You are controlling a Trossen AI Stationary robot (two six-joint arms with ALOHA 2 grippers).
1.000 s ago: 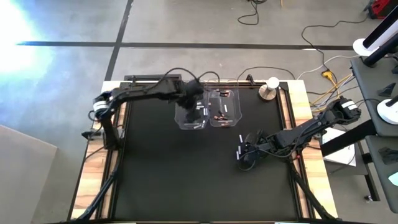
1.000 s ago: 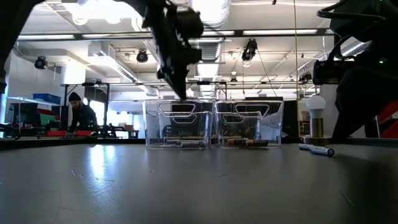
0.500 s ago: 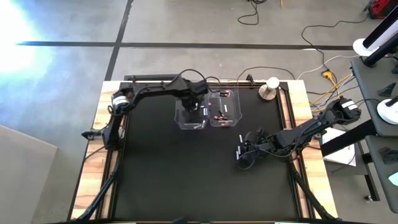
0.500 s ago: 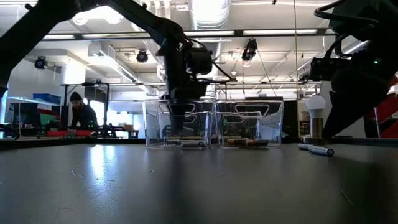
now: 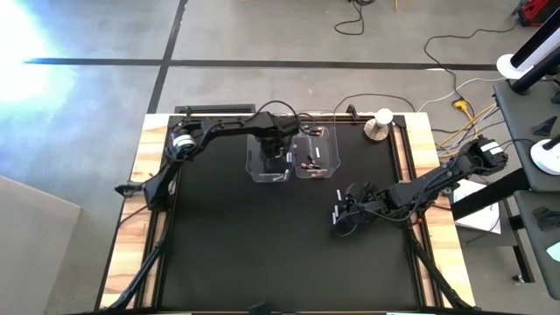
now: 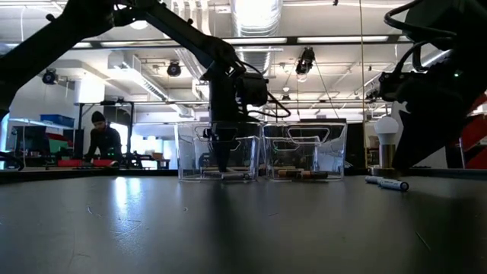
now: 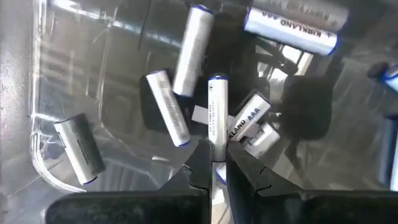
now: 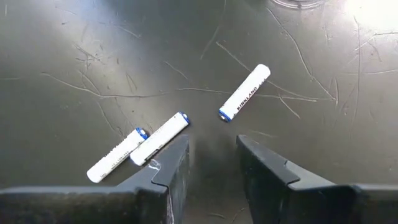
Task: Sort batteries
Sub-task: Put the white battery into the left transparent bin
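1. Your left gripper point(image 7: 214, 167) is pinching one white battery point(image 7: 216, 115) by its lower end, fingers pressed against it, inside the left clear bin point(image 5: 267, 157).
2. Beneath that cell, more white batteries point(image 7: 171, 107) lie loose on the bin floor at mixed angles.
3. In the high view the left gripper point(image 5: 273, 147) sits over the left clear bin; the right clear bin point(image 5: 315, 155), touching it on the right, holds dark cells with reddish ends point(image 5: 308, 163).
4. Your right gripper point(image 8: 211, 163) hangs just above the black mat point(image 5: 262, 245), fingers spread and holding nothing.
5. Three white loose batteries point(image 8: 244, 92) lie on the mat just ahead of it, two of them side by side, the third apart.
6. A round knob object point(image 5: 379, 123) stands at the table's far right.
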